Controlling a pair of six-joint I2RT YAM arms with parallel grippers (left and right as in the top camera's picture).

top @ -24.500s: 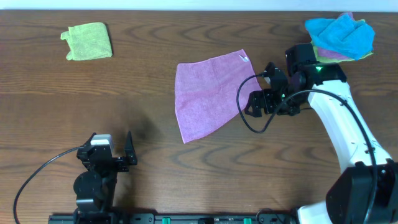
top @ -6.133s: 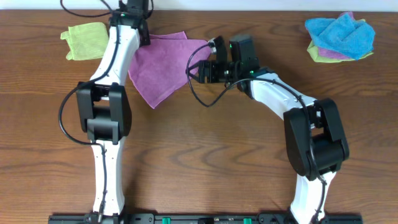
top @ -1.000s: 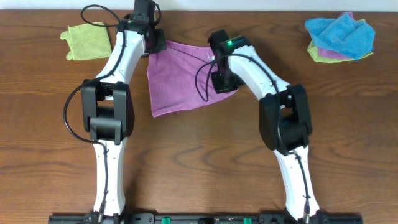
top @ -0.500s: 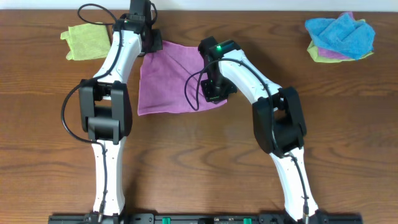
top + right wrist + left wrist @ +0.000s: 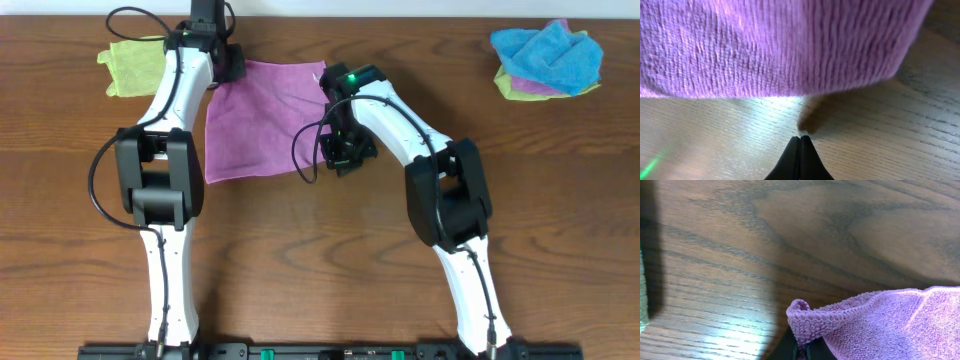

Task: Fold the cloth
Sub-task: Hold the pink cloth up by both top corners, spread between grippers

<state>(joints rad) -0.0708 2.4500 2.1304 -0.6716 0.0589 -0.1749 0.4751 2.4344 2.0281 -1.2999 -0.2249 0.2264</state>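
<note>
Though both fully closed, L claw [image 5: 800, 349] on cloth [image 5: 880, 325] corner (a pinch), R claw [image 5: 800, 141] empty.

A lime-green cloth [image 5: 128, 68] lies far left; a blue-topped cloth pile [image 5: 547, 55], perhaps three, far right.

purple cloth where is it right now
In the overhead view the cloth lies spread at far centre-left, a corner pinched in the left gripper, beside the lime-green cloth.
</note>
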